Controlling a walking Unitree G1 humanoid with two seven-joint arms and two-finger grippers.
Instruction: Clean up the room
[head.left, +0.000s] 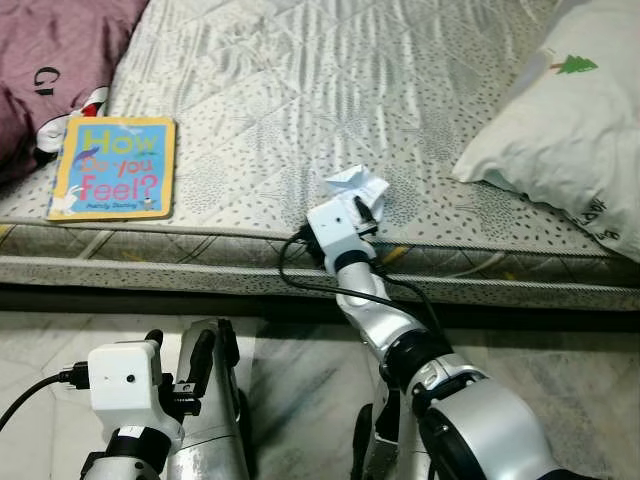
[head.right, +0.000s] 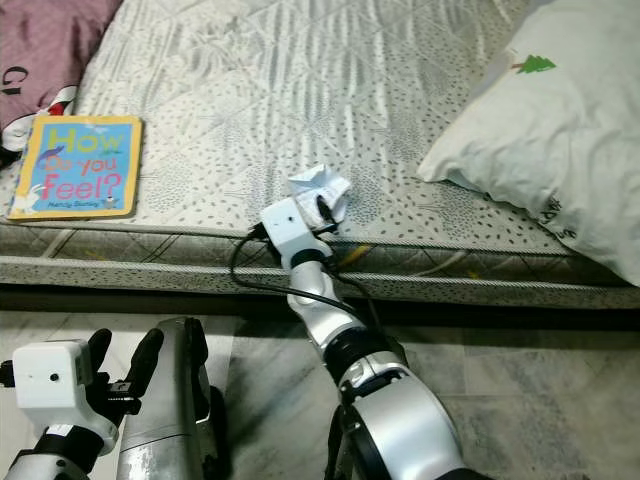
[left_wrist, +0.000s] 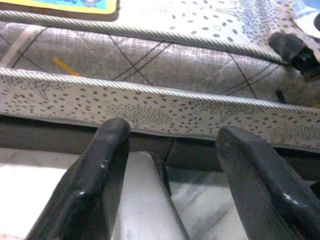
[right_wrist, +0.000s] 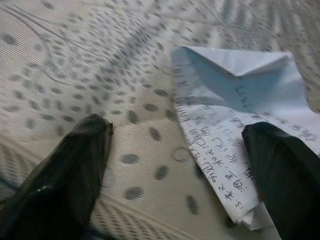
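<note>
While reaching over mattress (head.left: 300, 120) edge: right gripper (head.left: 366, 208) at crumpled paper (head.left: 355, 184), book (head.left: 113, 167) far left. Left wrist: left gripper (left_wrist: 172, 175) low, fingers wide. Right wrist: fingers (right_wrist: 70, 175) wide, one overlapping paper.

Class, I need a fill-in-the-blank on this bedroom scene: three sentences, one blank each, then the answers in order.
1. The right gripper reaches over the mattress edge with its fingers ____ beside the crumpled paper.
2. The book lies near the mattress edge on the robot's ____ side.
3. The left gripper hangs low over the ____, fingers apart.

Answers: open; left; floor
</note>
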